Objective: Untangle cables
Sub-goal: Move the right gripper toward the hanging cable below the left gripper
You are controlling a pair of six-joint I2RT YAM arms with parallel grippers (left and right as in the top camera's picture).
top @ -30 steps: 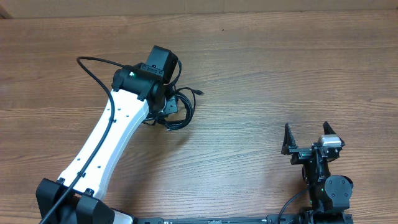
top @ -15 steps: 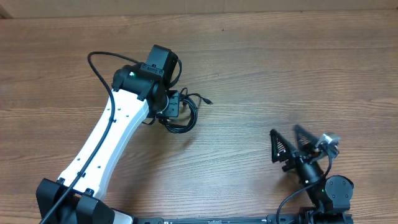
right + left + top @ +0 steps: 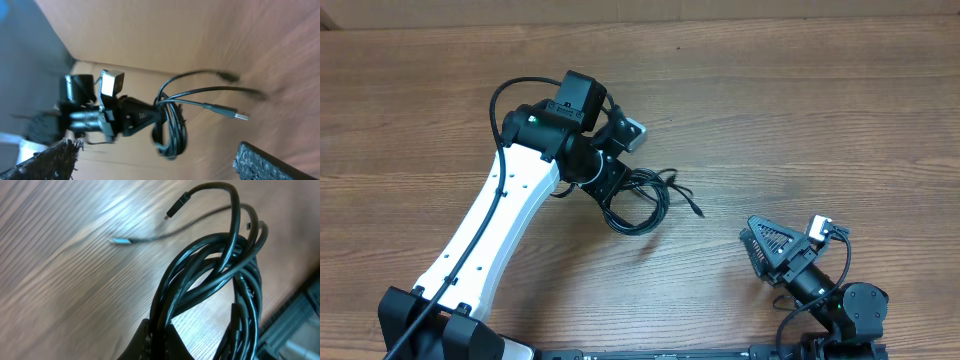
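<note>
The cables (image 3: 642, 200) have been dragged from the upper left toward the frame's middle by the left gripper (image 3: 608, 182), while the right gripper (image 3: 760, 250) at lower right has swung round leftward.

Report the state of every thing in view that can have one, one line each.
cables: bundled in a tangled coil, gripped at one side, plug ends sticking out loose.
left end effector: shut on the cables.
right end effector: open, holding nothing, apart from the coil and facing it.
</note>
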